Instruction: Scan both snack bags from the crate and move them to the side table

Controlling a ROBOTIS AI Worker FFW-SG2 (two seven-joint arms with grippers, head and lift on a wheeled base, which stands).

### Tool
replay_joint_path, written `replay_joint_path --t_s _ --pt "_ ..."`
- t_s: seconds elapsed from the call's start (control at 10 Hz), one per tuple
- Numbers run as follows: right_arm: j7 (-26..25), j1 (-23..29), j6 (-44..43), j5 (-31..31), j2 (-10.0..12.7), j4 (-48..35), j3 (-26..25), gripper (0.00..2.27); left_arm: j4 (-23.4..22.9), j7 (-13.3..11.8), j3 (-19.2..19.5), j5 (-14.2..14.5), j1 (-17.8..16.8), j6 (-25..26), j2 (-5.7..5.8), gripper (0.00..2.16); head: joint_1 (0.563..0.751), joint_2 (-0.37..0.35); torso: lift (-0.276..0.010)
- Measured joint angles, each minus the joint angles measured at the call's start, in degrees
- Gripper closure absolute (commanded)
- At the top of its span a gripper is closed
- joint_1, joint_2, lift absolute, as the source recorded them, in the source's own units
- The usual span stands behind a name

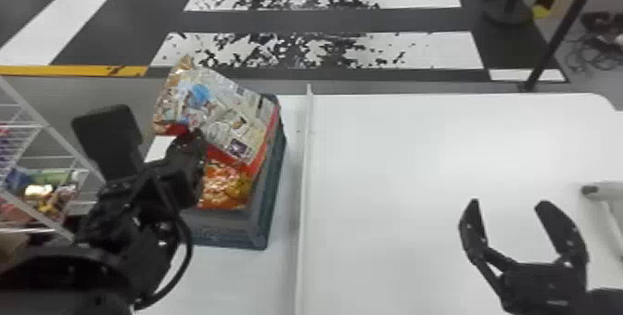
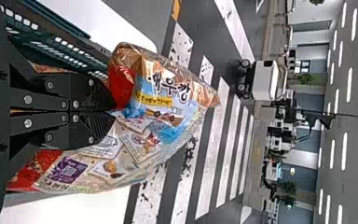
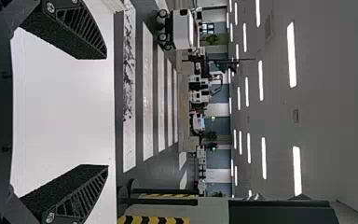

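L gripper point(image 2: 112, 112) closed on upper bag point(image 1: 227, 110), long axis slanted over crate point(image 1: 227, 233); R gripper point(image 1: 509, 204) wide, empty. L nearer for lift, prob.

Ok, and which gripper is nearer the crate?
Left. The left gripper is right by the crate, pinching a snack bag; the right gripper is open above the table, off to the crate's right, beyond the divider.

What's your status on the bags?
Left hand shut on one snack bag at the crate. Second bag inside the crate, partly hidden. Right hand open, empty, over the table.
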Motion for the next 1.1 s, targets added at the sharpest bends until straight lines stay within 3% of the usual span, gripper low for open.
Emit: replay_joint_path --t_s 0.2,0.5,0.8,1.1 --pt "0.0 -0.07 0.0 0.0 0.01 0.0 0.15 0.09 -0.58 0.5 1.08 5.73 0.18 0.12 0.0 2.14 0.695 0.079 -0.075" --pt "-0.08 -0.14 -0.1 0.0 0.08 0.0 0.1 0.09 1.26 -0.53 -1.53 9.44 -0.72 -0.23 0.0 2.14 0.695 0.028 -0.075" --pt "-0.17 -0.08 -0.3 -0.07 0.15 0.0 -0.13 0.09 10.99 -3.08 -7.58 11.22 -3.66 -6.07 0.0 2.14 0.695 -0.072 -0.075" --pt "-0.18 0.0 -0.39 -0.09 0.18 -0.08 -0.57 0.09 23.21 -5.15 -15.87 8.74 -7.04 -15.12 0.0 2.14 0.695 -0.159 -0.075"
